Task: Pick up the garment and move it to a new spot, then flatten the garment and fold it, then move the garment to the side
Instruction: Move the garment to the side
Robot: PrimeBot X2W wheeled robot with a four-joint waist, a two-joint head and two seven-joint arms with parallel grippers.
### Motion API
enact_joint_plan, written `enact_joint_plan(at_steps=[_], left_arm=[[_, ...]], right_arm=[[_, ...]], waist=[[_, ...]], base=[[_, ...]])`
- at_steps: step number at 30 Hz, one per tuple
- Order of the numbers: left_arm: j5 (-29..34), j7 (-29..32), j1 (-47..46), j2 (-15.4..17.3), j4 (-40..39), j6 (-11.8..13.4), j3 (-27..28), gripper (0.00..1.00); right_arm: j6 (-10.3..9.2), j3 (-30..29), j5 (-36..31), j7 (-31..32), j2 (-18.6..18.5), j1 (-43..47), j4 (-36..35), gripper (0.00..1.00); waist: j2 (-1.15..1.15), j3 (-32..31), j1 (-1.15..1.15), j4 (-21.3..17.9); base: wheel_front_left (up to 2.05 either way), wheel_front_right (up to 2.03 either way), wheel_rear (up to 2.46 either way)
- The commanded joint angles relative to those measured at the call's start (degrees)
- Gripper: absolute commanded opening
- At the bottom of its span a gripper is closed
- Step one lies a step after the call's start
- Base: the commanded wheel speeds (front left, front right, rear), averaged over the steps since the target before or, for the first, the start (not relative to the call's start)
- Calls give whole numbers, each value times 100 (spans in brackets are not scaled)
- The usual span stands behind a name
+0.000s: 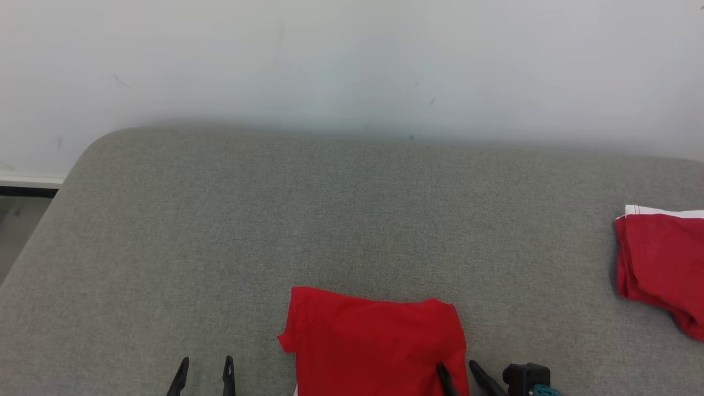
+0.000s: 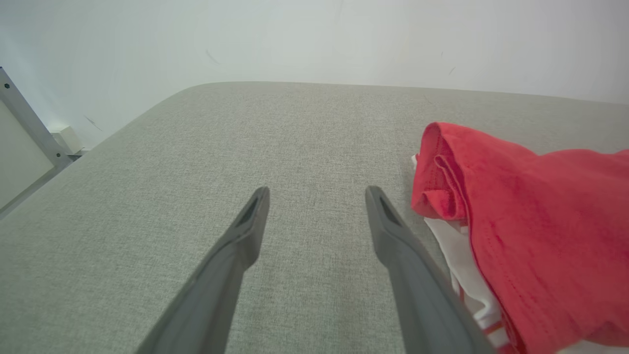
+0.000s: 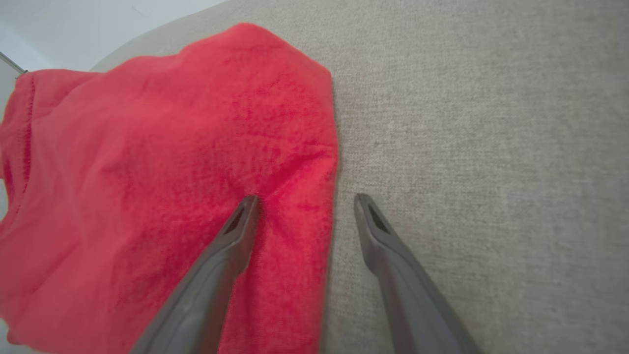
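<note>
Both claws stand wide and empty. The red garment (image 1: 377,344) lies folded at the near edge of the grey padded surface (image 1: 275,209). The right claw (image 1: 457,371) straddles its right hem and the left claw (image 1: 204,369) hangs near its left side. Probably the move aside comes next, so it's best to pinch all layers together. A second red garment (image 1: 660,269) occupies the right edge, while the far left corner offers open room.
</note>
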Motion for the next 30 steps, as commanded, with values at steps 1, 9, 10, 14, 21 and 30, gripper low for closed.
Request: enact_joint_plan(at_steps=[1, 9, 10, 14, 21, 30], left_arm=[[35, -18, -43, 1, 15, 18, 2, 100], [24, -18, -16, 0, -19, 32, 17, 100], [24, -18, -29, 0, -29, 20, 3, 100], [78, -17, -152, 0, -66, -57, -101, 100], [7, -17, -365, 1, -139, -85, -474, 100], [-130, -18, -654, 4, -222, -22, -778, 100]], right_arm=[[-14, 143, 136, 85, 36, -28, 115, 100], [-15, 347, 515, -76, -139, -296, 138, 0], [-15, 295, 522, -95, -181, -337, 137, 0], [-15, -93, 408, -114, -347, -413, -88, 0], [-15, -601, 52, -115, -398, -232, -440, 0], [-15, -587, -88, -116, -320, -242, -561, 0]], waist=[[0, 12, 0, 23], [0, 33, 0, 25], [0, 42, 0, 11], [0, 95, 0, -133], [0, 141, 0, -908], [0, 301, 0, -2434]], base=[[0, 0, 0], [0, 0, 0], [0, 0, 0], [0, 0, 0], [0, 0, 0], [0, 0, 0]])
